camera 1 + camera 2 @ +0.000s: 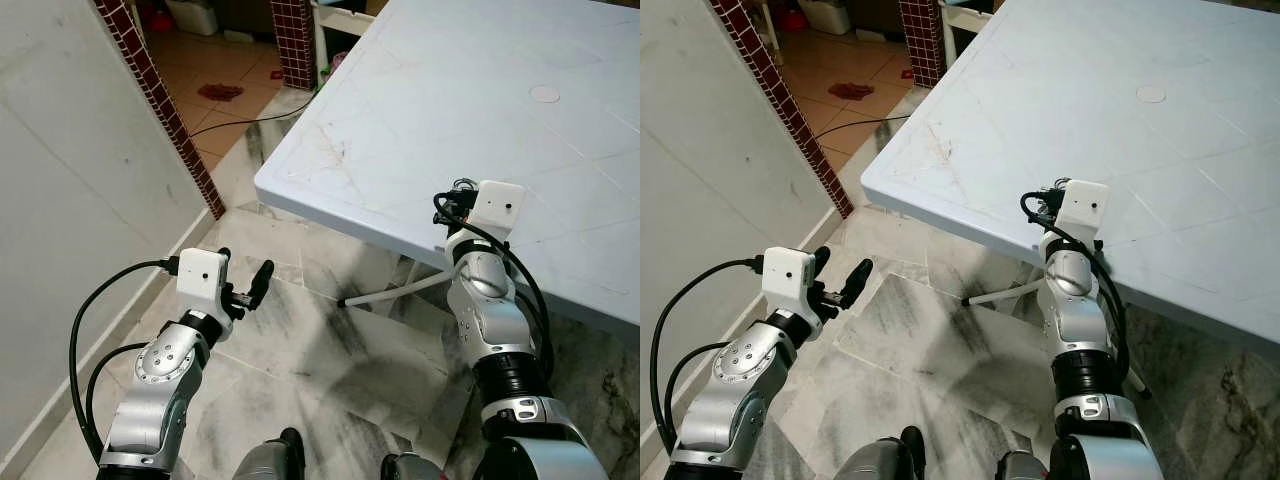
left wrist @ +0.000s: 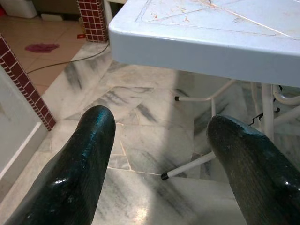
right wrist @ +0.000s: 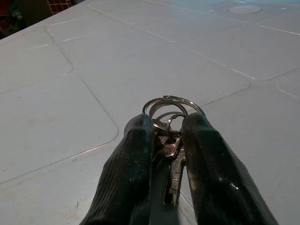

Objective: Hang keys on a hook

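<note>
Right jaws (image 3: 163, 140) clamped on keys (image 3: 171, 154) above white table (image 1: 480, 110), left jaws (image 2: 159, 140) apart over marble floor (image 1: 330, 350).

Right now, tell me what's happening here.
The robot stands at the corner of a white plastic table. Its right pincer is closed on a bunch of keys on a metal ring, held just over the tabletop. Whether the keys touch the table cannot be told. The left pincer is open and holds nothing, out over the marble floor beside the table's edge. No hook can be made out, so the hanging step is not yet done.
</note>
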Robot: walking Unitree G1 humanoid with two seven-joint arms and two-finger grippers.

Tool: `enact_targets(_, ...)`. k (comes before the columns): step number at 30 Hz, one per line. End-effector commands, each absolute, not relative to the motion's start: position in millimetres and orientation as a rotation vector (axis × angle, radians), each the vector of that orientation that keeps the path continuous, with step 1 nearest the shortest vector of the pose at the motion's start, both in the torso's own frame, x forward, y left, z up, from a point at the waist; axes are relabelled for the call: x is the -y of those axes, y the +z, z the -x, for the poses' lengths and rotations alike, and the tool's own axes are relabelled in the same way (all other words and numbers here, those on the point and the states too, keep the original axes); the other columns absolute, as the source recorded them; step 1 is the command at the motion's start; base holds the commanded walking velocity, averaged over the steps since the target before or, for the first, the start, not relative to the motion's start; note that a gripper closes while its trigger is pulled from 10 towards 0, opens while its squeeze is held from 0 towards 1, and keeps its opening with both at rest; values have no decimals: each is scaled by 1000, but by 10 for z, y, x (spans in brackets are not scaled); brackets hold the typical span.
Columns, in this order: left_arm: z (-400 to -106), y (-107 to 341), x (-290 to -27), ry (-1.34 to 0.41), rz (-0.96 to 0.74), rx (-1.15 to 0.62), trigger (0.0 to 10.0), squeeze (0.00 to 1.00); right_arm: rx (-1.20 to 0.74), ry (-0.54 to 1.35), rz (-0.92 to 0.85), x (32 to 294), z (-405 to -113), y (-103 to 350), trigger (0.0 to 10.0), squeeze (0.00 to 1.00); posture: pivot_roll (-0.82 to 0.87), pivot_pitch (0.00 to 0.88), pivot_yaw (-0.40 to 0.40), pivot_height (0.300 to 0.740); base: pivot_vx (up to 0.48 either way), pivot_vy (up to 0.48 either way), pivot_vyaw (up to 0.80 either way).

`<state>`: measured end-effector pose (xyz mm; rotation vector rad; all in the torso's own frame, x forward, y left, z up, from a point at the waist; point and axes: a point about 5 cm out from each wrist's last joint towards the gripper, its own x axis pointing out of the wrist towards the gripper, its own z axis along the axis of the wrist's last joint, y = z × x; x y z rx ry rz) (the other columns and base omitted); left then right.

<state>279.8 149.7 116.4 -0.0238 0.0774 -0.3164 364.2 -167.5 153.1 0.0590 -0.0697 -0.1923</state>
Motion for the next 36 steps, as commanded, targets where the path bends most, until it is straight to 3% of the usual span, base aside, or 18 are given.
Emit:
enact_targets(1,-2778,1163,-1557,-299,1,-83,10000,0,34,-201,-75,1658,-3631,1445,0,0,55,218,120,740,0,0,0)
enact_targets(6,-2789,1165,-1548,-301,4,-81,10000,0,15,-230,-84,1703,-3597,1387,0,0,53,218,123,740,0,0,0)
enact_targets(17,-2813,1170,-1527,-304,7,-77,10000,0,254,-221,42,1662,-3406,1655,0,0,39,211,123,740,0,0,0)
enact_targets(26,-2835,1175,-1504,-308,10,-72,10000,0,255,-208,72,1666,-3349,1654,0,0,32,205,123,740,0,0,0)
enact_targets(27,-2836,1174,-1501,-309,10,-72,10000,0,235,-216,54,1681,-3360,1633,9373,0,32,204,122,740,0,0,0)
enact_targets(28,-2836,1174,-1501,-310,10,-72,10000,0,229,-219,46,1686,-3364,1630,9373,0,33,205,124,740,0,0,0)
enact_targets(29,-2837,1174,-1501,-310,10,-72,10000,0,219,-215,38,1683,-3379,1626,10000,1000,33,205,123,740,0,0,0)
enact_targets(36,-2843,1175,-1501,-310,10,-74,10000,0,164,-164,28,1561,-3492,1622,10000,1000,36,207,123,740,0,0,0)
